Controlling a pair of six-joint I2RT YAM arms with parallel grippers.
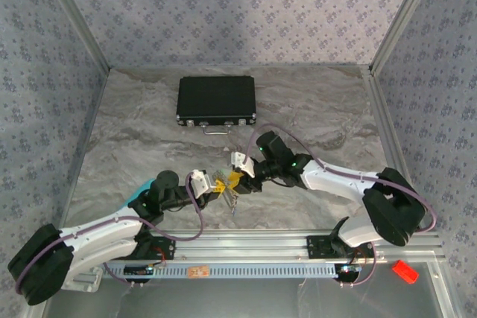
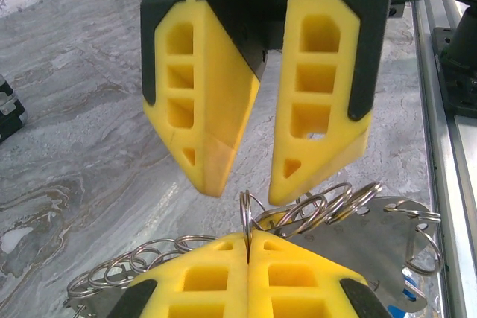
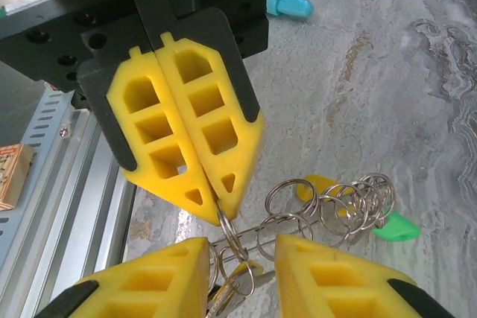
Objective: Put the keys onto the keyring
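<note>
The keyring point(image 3: 339, 205) is a chain of thin silvery rings hanging low over the marble table between my two grippers. My left gripper point(image 2: 247, 237) is shut on one upright ring point(image 2: 245, 214) of it. In the right wrist view the left gripper point(image 3: 220, 210) pinches that ring just above my right gripper point(image 3: 242, 242), which is open around the rings hanging below. A key point(image 3: 240, 288) with a yellow head dangles from those lower rings. Another yellow key head point(image 3: 316, 185) lies behind the chain. A green tag point(image 3: 395, 227) and a blue tag point(image 2: 407, 293) hang at opposite ends of the chain. From above, the left gripper point(image 1: 218, 184) and right gripper point(image 1: 240, 179) meet tip to tip.
A closed black case point(image 1: 217, 100) lies at the back of the table point(image 1: 320, 109). The aluminium rail point(image 1: 246, 243) runs along the near edge, close under the grippers. A small red object point(image 1: 402, 271) sits beyond the rail at the lower right.
</note>
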